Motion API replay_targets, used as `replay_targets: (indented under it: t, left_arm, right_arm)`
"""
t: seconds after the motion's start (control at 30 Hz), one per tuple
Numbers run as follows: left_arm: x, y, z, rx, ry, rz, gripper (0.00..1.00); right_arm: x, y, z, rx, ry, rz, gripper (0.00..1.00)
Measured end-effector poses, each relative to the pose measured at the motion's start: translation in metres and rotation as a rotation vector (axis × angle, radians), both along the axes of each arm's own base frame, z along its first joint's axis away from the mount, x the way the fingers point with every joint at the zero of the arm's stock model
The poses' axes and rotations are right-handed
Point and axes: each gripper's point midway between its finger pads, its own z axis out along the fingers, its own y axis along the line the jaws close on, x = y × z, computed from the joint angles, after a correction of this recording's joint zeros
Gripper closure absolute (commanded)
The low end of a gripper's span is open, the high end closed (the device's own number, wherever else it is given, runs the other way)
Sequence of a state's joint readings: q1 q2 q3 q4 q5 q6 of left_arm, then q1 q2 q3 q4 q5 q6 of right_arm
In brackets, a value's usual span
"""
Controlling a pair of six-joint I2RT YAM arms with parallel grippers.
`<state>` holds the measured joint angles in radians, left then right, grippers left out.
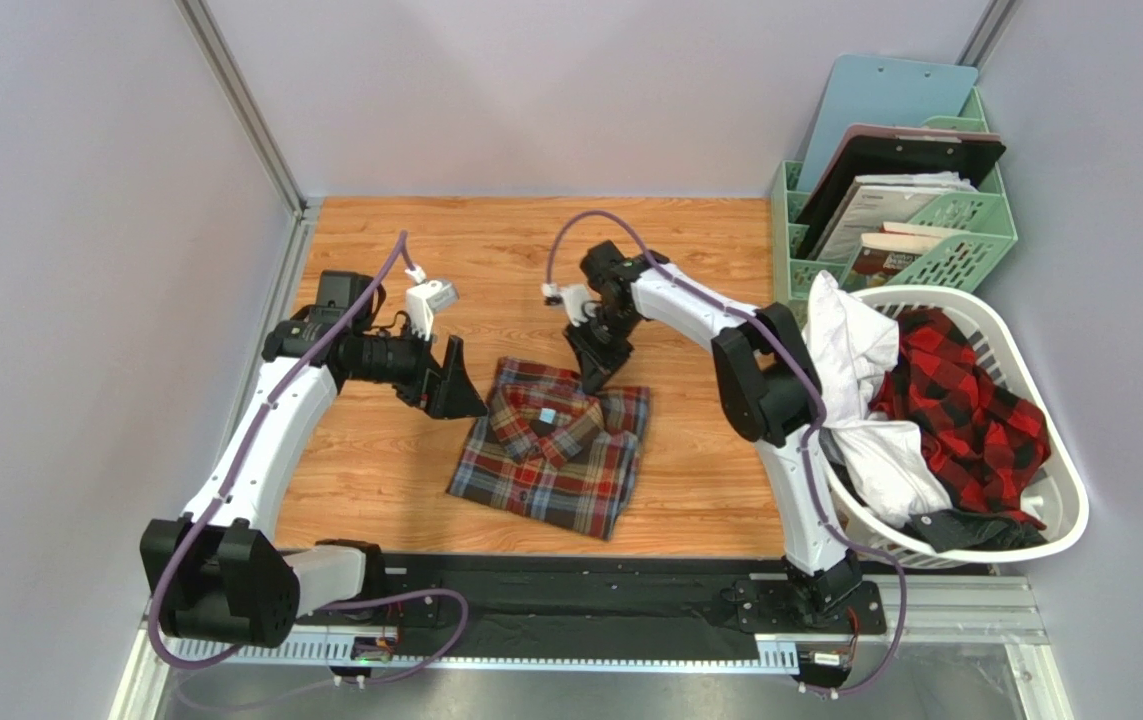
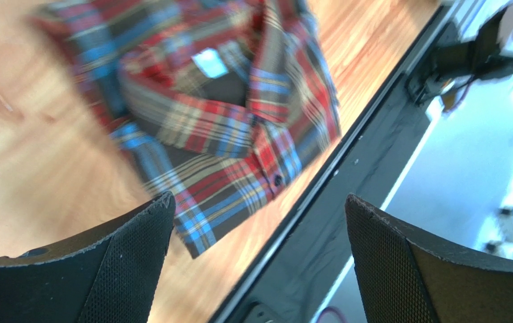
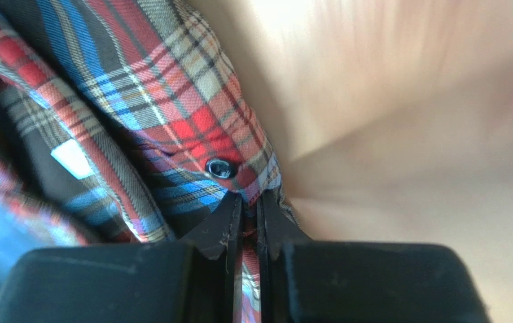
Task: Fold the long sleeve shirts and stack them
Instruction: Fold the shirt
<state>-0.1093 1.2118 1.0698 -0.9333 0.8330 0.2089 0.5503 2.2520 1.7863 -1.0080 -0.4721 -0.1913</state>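
A red, blue and dark grey tartan shirt lies folded in a rectangle on the wooden table, collar toward the back. My right gripper is shut on the shirt's far collar edge; in the right wrist view the plaid cloth is pinched between the fingertips, by a dark button. My left gripper is open and empty, just left of the shirt's far left corner; its wrist view shows the shirt beyond its wide-apart fingers. A red-and-black check shirt lies in the laundry basket.
A white laundry basket at the right holds white cloth and dark garments. A green file rack with clipboards and books stands at the back right. A black base strip runs along the near edge.
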Motion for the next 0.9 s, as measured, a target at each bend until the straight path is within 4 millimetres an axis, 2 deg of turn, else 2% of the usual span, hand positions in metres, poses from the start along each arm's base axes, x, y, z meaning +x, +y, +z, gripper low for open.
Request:
replay_targets:
  t: [0.03, 0.1, 0.17, 0.27, 0.3, 0.33, 0.43, 0.53, 0.57, 0.63, 0.8, 0.9]
  left_arm:
    - [-0.001, 0.001, -0.003, -0.013, 0.023, 0.025, 0.01]
    - [0.003, 0.001, -0.007, -0.048, 0.059, 0.063, 0.01]
    - [0.01, 0.0, -0.01, -0.097, 0.113, 0.106, 0.11]
    - [0.026, 0.0, -0.021, -0.126, 0.182, 0.15, 0.3]
    - [0.03, 0.0, -0.026, -0.125, 0.202, 0.162, 0.43]
    - [0.033, 0.002, -0.032, -0.117, 0.221, 0.175, 0.46]
    - [0.041, 0.008, -0.046, -0.06, 0.253, 0.207, 0.48]
    - [0.051, 0.018, -0.054, 0.019, 0.261, 0.21, 0.5]
    - [0.055, 0.021, -0.057, 0.04, 0.26, 0.205, 0.5]
    - [0.06, 0.026, -0.064, 0.083, 0.255, 0.188, 0.5]
    - [0.052, 0.037, -0.095, 0.168, 0.336, 0.139, 0.43]
    - [0.047, 0.041, -0.111, 0.204, 0.384, 0.118, 0.39]
  right_arm:
    - [0.018, 0.018, 0.004, 0.019, -0.103, 0.071, 0.78]
    - [0.034, 0.037, 0.012, 0.039, -0.237, 0.178, 0.61]
    - [0.042, 0.05, 0.024, 0.054, -0.338, 0.265, 0.54]
    - [0.048, 0.055, 0.043, 0.077, -0.417, 0.318, 0.53]
    - [0.051, 0.051, 0.052, 0.085, -0.436, 0.311, 0.54]
    - [0.054, 0.043, 0.064, 0.099, -0.451, 0.292, 0.54]
    - [0.061, 0.011, 0.098, 0.14, -0.483, 0.2, 0.56]
    - [0.048, -0.028, 0.12, 0.176, -0.458, 0.086, 0.57]
    - [0.04, -0.036, 0.121, 0.182, -0.43, 0.055, 0.57]
    - [0.025, -0.038, 0.115, 0.2, -0.375, 0.025, 0.57]
    - [-0.024, -0.03, 0.063, 0.198, -0.154, -0.012, 0.54]
    - [-0.039, -0.028, 0.044, 0.188, -0.067, -0.035, 0.53]
